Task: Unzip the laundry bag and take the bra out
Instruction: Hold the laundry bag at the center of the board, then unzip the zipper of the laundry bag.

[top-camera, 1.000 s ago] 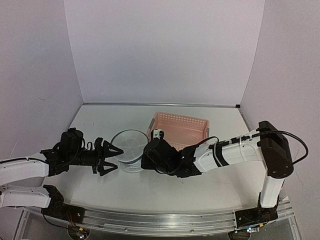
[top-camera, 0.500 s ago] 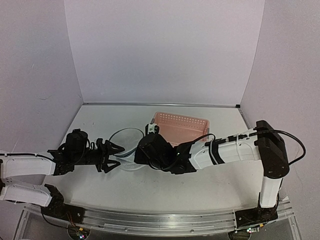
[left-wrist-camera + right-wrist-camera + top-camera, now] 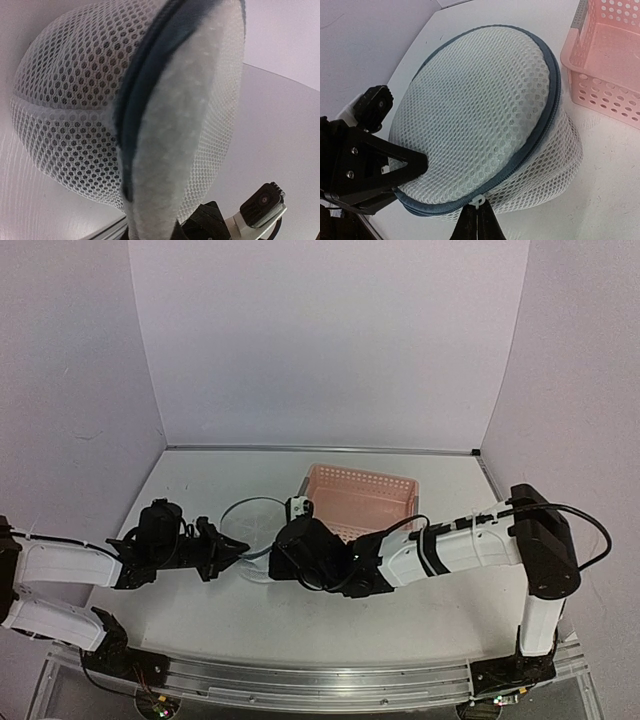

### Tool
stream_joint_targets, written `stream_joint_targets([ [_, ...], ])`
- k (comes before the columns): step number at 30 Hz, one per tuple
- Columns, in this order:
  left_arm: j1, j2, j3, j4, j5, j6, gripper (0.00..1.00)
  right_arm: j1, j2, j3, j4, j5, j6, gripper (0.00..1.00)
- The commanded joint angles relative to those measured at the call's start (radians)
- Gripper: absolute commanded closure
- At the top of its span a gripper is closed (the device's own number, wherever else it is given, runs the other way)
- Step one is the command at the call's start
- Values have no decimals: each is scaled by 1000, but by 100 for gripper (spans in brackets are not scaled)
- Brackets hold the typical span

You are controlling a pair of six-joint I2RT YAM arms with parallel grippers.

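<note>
From above, the laundry bag point(image 3: 252, 525) sits about midway along the desk point(image 3: 200, 625), just left of the pink basket point(image 3: 360, 502), which stands toward the far right corner. The bag is tipped, its round lid facing up and away. My left gripper point(image 3: 233, 552) reaches in from the left edge and meets the bag's near left side. My right gripper point(image 3: 272, 556) comes in from the right, low against the bag's near side and mostly hidden under my own wrist.

In my left wrist view the bag fills the frame: white honeycomb mesh bulging to the left, the dark blue zip band point(image 3: 145, 85) running up its rim, and the lid seen nearly edge-on. My left fingers are not visible here.

My right wrist view settles the grips. My left gripper is clamped on the bag's rim at the left, one black finger point(image 3: 395, 165) over the lid's edge and the other under it. My right gripper is closed on the small white zip pull point(image 3: 477, 201) at the near rim, the zip looking closed all the way round. What lies inside I cannot make out through the mesh.
</note>
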Motion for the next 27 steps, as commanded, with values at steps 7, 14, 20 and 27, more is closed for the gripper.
stream_joint_targets([
  [7, 42, 13, 59, 69, 95, 102, 100, 15, -181, -141, 58, -74, -145, 100],
  [14, 47, 65, 115, 65, 294, 226, 100, 15, -299, -279, 77, -158, -318, 100],
  [20, 47, 63, 150, 42, 426, 331, 100, 15, -406, -405, 77, -170, -460, 100],
  [27, 46, 68, 199, -70, 502, 458, 100, -12, -514, -522, 62, -147, -553, 100],
])
